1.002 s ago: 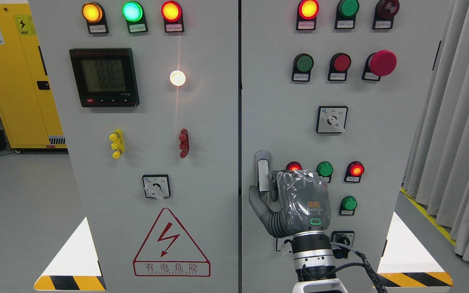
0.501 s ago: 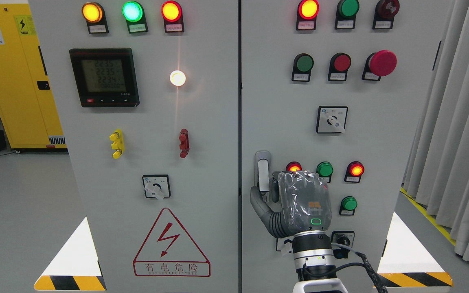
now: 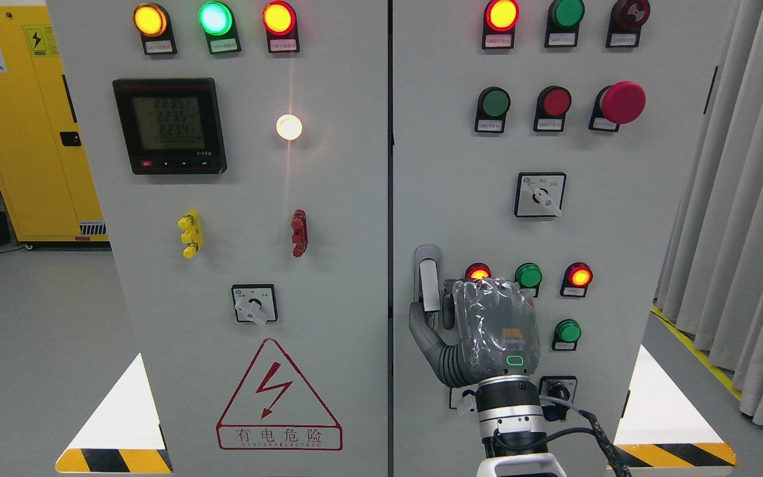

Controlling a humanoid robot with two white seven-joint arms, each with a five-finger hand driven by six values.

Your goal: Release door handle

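Head view:
Handle: door handle (image 3: 428, 278), upright at right cabinet door's (image 3: 660, 218) left edge.
Right hand (image 3: 481, 331): knuckles bunched just beside handle, thumb (image 3: 421, 328) hooked under it; grip cannot be confirmed.
Reason: positioned for letting go.
Left hand: unseen.

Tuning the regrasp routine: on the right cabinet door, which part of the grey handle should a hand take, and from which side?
Grip the free lower end of the door handle: it is a slim upright lever, so fingers should wrap across it horizontally. Come from its right, as the right hand does now, thumb hooking under from the left. The door seam sits close on its left, probably leaving less room there.
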